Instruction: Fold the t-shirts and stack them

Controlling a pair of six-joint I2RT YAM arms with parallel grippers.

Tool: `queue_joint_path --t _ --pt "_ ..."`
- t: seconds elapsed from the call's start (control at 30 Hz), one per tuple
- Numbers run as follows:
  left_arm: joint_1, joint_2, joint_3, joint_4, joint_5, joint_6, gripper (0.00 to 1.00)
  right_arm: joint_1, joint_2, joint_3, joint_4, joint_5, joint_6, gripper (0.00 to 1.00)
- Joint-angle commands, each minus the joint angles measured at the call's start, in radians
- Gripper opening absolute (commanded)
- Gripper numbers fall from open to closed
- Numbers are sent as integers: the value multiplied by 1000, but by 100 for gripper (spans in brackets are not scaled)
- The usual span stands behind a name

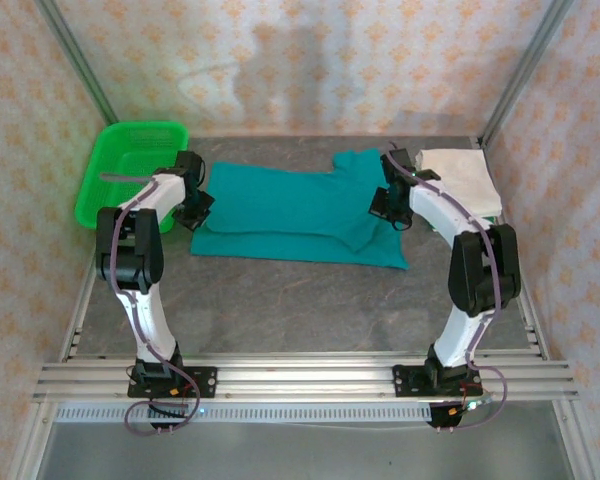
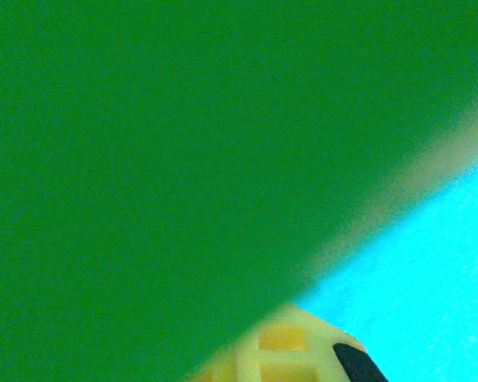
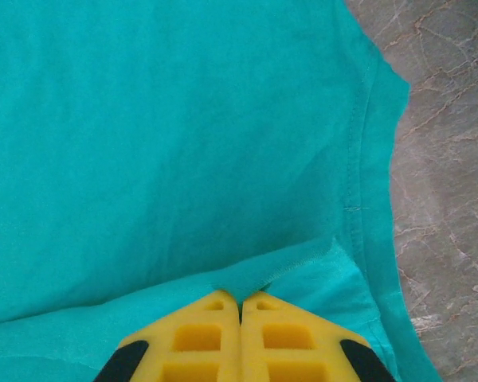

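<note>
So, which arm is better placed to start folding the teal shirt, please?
Right, probably: the right fingers are shut on a pinch of the teal shirt. The grip of the left fingers is too blurred to judge.

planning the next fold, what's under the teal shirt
The teal shirt lies spread on the grey table, which shows along its near edge. The right claw pinches the cloth at its right end. Anything else beneath the cloth is covered.
</note>
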Motion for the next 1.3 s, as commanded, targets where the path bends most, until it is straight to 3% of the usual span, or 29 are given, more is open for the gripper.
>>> queue_joint_path --t 0.0,0.1,0.17,0.23,0.3,0.43,0.83,1.03,1.27 --pt "3 28 37 -43 8 34 1 -9 23 3 9 25 13 2" --pt "4 39 42 -36 14 35 6 -9 31 12 11 25 14 6" --pt "3 39 44 -23 31 39 14 -8 31 18 19 22 13 18" --pt "3 34 48 -19 44 43 23 -9 18 19 35 13 10 40" --pt "1 20 48 -19 52 46 30 -9 -7 14 48 -4 10 53" --pt "1 -36 29 -16 58 47 39 -8 -80 -25 85 -22 10 65" --pt "-3 -222 -54 13 65 2 43 -9 -235 -164 129 -25 25 67" --pt "-86 -245 -59 25 4 43 48 -8 -256 -274 188 -31 67 67" --pt "-177 -129 -84 106 47 53 45 -8 -220 -417 312 -153 169 47"
